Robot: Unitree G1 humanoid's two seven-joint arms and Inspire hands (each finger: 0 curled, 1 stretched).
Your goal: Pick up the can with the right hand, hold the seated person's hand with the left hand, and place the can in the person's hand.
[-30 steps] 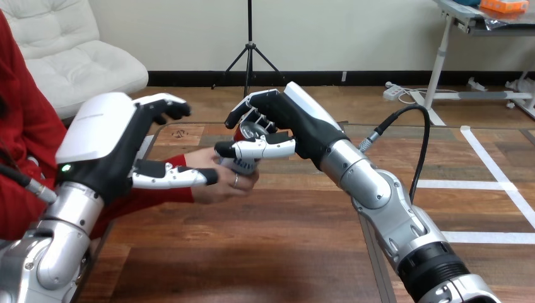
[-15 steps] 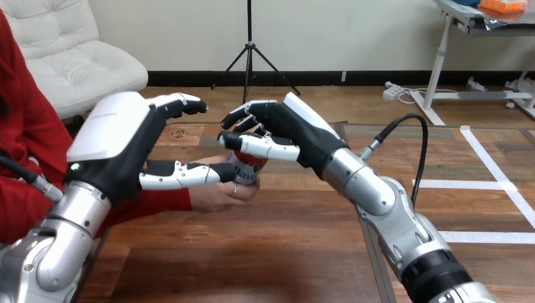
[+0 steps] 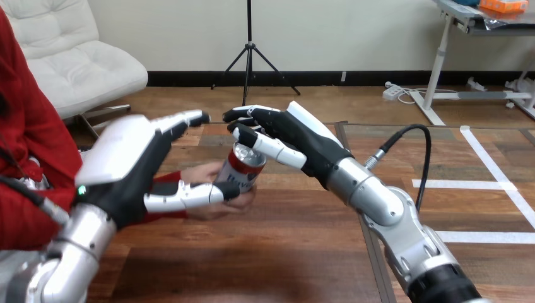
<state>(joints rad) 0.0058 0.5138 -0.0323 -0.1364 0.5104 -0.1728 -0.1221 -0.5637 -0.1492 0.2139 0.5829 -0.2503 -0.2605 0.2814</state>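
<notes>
Now, right robot hand [image 3: 298,137]: spread open, straight fingers [image 3: 247,115] reaching past and above the can, thumb stretched out just over its top; whether the thumb touches the rim cannot be told.
Can [image 3: 243,170]: red and silver, tilted with its top toward the right robot hand, lying in the person's hand, above the table.
Person's hand [image 3: 208,172]: reaching in from the left on a red sleeve, cupped under and around the can's lower part.
Left robot hand [image 3: 129,173]: open, fingers straight and raised above the person's wrist, thumb lying along the near side of the person's hand with its tip at the can's base; no curl around the hand is seen.
Table [image 3: 265,252]: wooden, beneath both arms.
</notes>
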